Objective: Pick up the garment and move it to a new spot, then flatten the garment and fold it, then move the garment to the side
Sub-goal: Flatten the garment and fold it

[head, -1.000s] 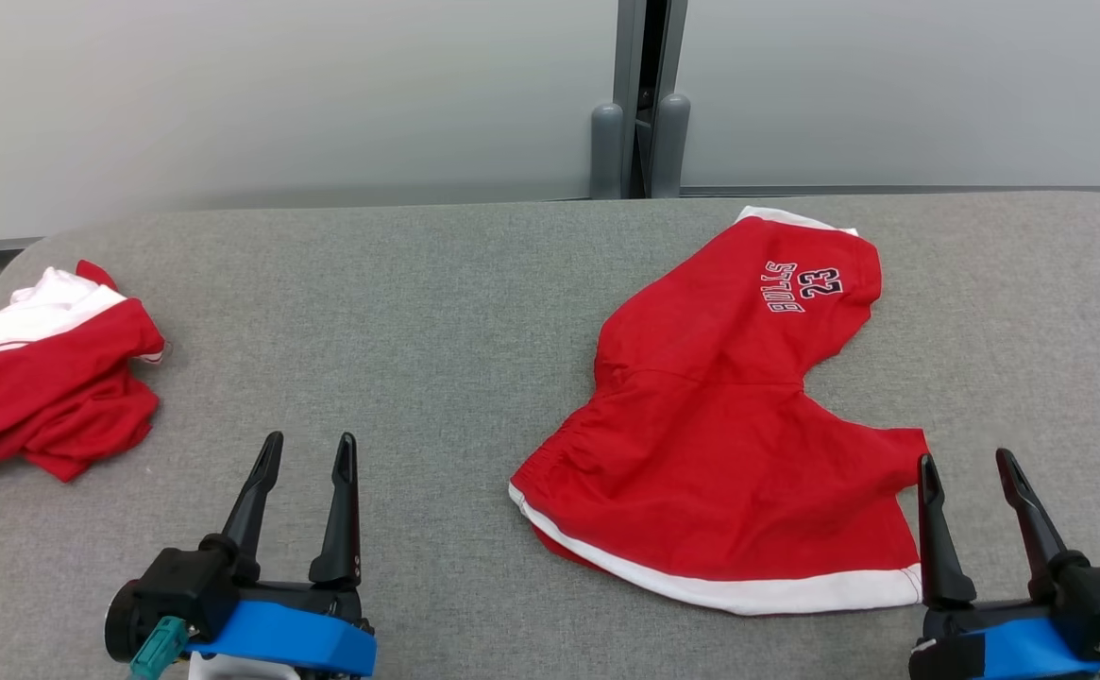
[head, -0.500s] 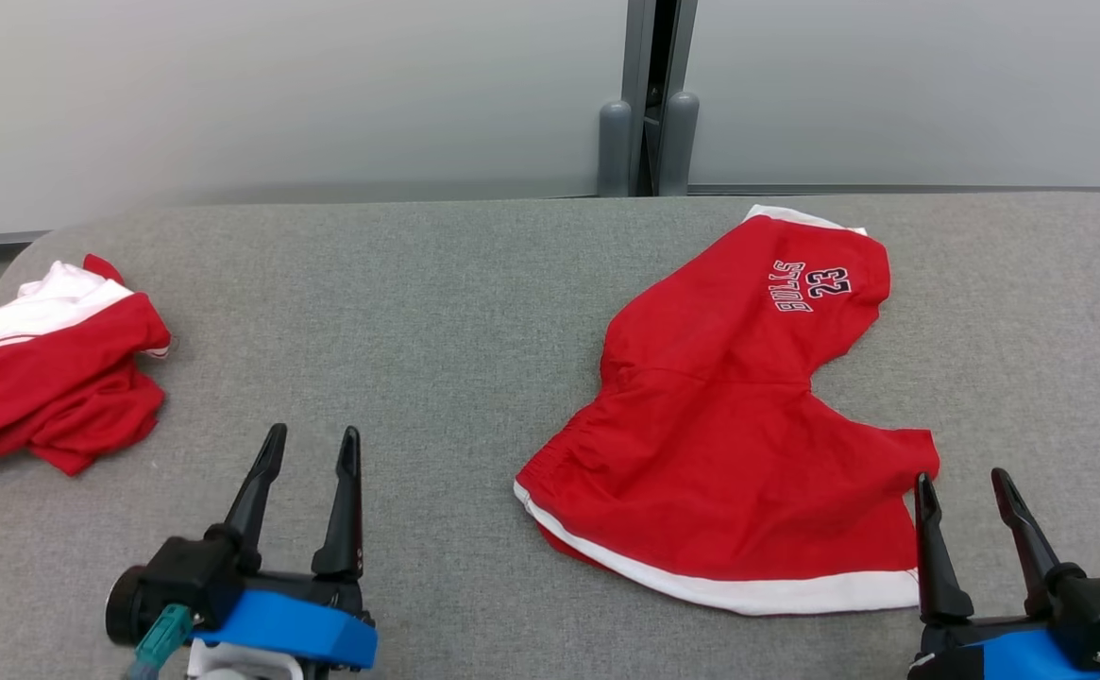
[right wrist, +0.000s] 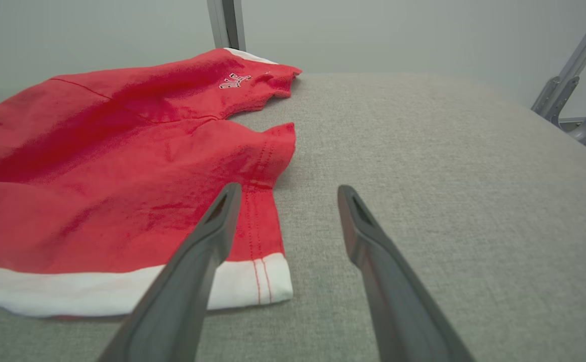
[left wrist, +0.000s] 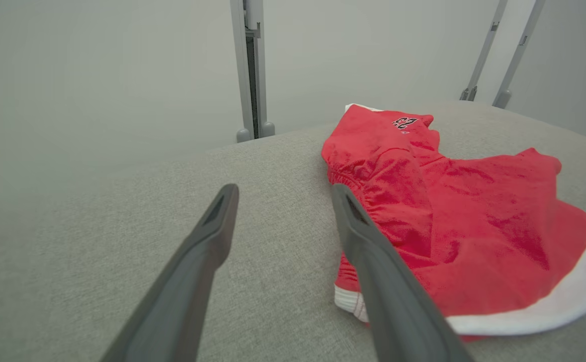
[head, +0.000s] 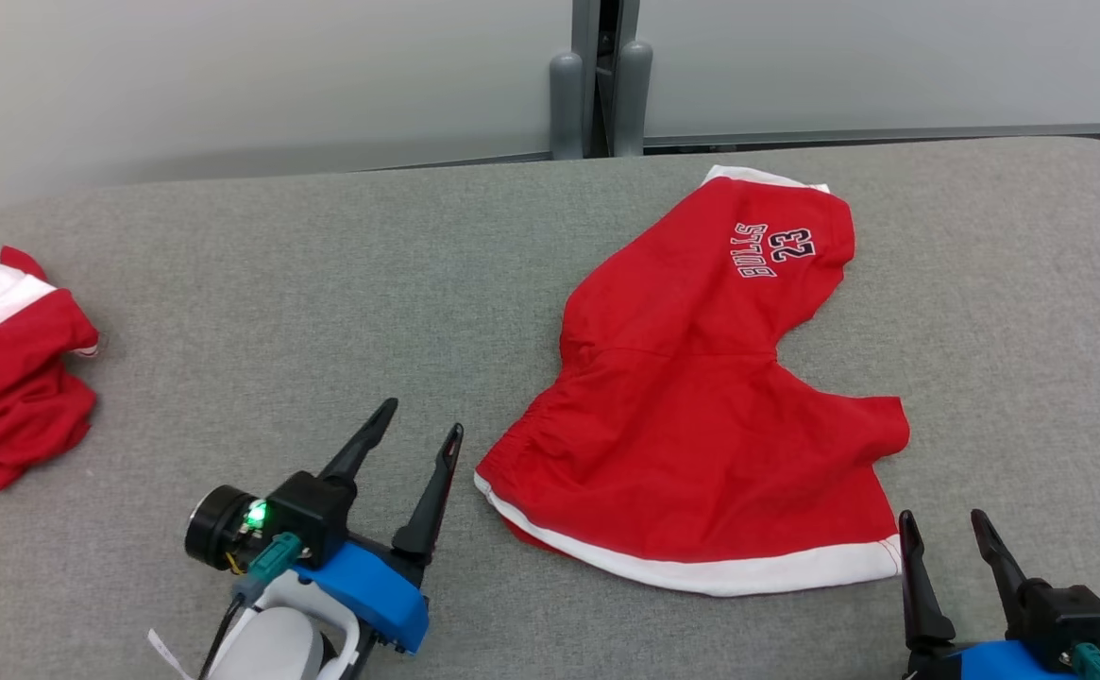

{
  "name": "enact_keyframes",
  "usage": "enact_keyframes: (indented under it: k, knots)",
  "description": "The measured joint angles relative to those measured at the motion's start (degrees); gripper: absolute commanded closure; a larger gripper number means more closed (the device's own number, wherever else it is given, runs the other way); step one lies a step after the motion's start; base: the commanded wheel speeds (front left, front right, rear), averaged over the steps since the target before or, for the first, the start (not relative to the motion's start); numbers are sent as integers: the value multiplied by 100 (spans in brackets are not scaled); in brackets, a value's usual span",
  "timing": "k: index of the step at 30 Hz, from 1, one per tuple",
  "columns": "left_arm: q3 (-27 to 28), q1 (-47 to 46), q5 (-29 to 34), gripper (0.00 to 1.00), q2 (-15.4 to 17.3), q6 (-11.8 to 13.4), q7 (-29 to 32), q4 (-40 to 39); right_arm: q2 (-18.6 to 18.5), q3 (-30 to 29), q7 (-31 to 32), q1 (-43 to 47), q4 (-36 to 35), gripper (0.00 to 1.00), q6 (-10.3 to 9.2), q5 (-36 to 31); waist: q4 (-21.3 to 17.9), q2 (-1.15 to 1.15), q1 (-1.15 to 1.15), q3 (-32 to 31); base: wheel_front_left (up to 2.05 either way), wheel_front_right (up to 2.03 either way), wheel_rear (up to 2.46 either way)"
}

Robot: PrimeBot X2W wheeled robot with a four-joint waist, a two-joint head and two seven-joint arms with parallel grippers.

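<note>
The red shorts (head: 701, 416) lie spread on the right half of the grey fabric-covered table (head: 276, 312). They are mostly flat, with one leg reaching toward the far edge and the other toward the near right. A white band (head: 701, 571) runs along their near edge. The gathered waistband (head: 521, 444) faces left, and the "BULLS 23" print (head: 776, 250) sits on the far leg, turned sideways to the robot.

The left gripper (head: 423, 417) hovers low over the table just left of the waistband, angled to the right toward it. Its jaws are spread wide and hold nothing. In the left wrist view one finger lines up with the near left corner of the cloth, which suggests that corner is the intended pinch point.

The right gripper (head: 941, 517) sits at the near right, just beside the corner where the white band ends. It is likewise released and empty, with its fingers pointing away from the robot. In the right wrist view its left finger overlaps that corner and its other finger lies over bare table.

With one gripper at each end of the near edge, this looks like the approach to a two-handed lift by the corners, so the cloth hangs evenly when carried. The pick-up is not yet made.

A second red-and-white garment (head: 2, 378) lies crumpled at the far left, well apart from the shorts.
</note>
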Motion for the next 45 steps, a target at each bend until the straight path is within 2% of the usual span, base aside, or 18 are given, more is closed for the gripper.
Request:
enact_keyframes:
  k: [2, 3, 4, 6, 13, 21, 31, 33, 34, 35, 36, 37, 38, 45]
  knots:
    - [-364, -117, -89, 0, 101, 0, 36, 132, 1, 24, -12, -87, 140, 0, 0, 4, -67, 0, 0, 69, 0, 0, 0]
    - [-364, -117, -89, 0, 101, 0, 36, 132, 1, 24, -12, -87, 140, 0, 0, 4, -67, 0, 0, 69, 0, 0, 0]
    - [-689, -229, -208, 0, 207, -1, 48, 270, 0, 56, -54, -171, 274, 0, 0, 8, -130, 0, 0, 139, 0, 0, 0]
    - [-996, -325, -338, 0, 320, -1, 51, 399, 2, 112, -78, -265, 403, 0, 0, 25, -197, 0, 0, 201, 0, 0, 0]
    - [-1796, -645, -687, 0, 600, -1, 88, 857, 3, 285, -160, -526, 826, 0, 0, 113, -383, 0, 1, 360, 0, 0, 0]
    - [-2207, -927, -980, 0, 695, -1, 37, 1326, 4, 516, -200, -752, 1363, 0, 0, 190, -473, 0, 0, 414, 0, 0, 0]
    - [-2591, -1030, -1173, 0, 660, -1, -56, 1502, -3, 770, -253, -934, 1798, 0, -2, 382, -416, 0, 0, 399, 0, 0, 0]
    - [-2649, -1042, -1212, 0, 635, -1, -64, 1528, -9, 840, -255, -948, 1853, 67, -3, 466, -402, 0, 0, 397, 0, 0, 0]
    - [-2649, -1042, -1212, 0, 635, -1, -64, 1528, -9, 840, -255, -948, 1853, 67, -3, 466, -402, 0, 0, 397, 0, 0, 0]
    - [-2716, -1048, -1262, 33, 599, -1, -67, 1561, -14, 923, -259, -951, 1872, 90, -3, 572, -390, 0, 0, 392, 0, 0, 0]
    - [-2746, -1061, -1282, 64, 587, -1, -69, 1571, -11, 948, -258, -951, 1875, 100, -3, 628, -383, 0, 0, 390, 0, 0, 0]
    - [-2746, -1061, -1282, 93, 587, -1, -69, 1571, -11, 948, -258, -951, 1875, 100, -3, 628, -383, 0, 0, 390, 0, 0, 0]
    - [-2799, -1096, -1294, 100, 580, -1, -70, 1580, -10, 978, -258, -949, 1860, 100, 0, 658, -368, 0, 0, 388, 0, 0, 0]
    - [-2748, -1121, -1372, 100, 559, -9, -89, 1432, 4, 906, -250, -923, 1502, 100, 0, 642, -311, 0, 0, 356, 0, 0, 0]
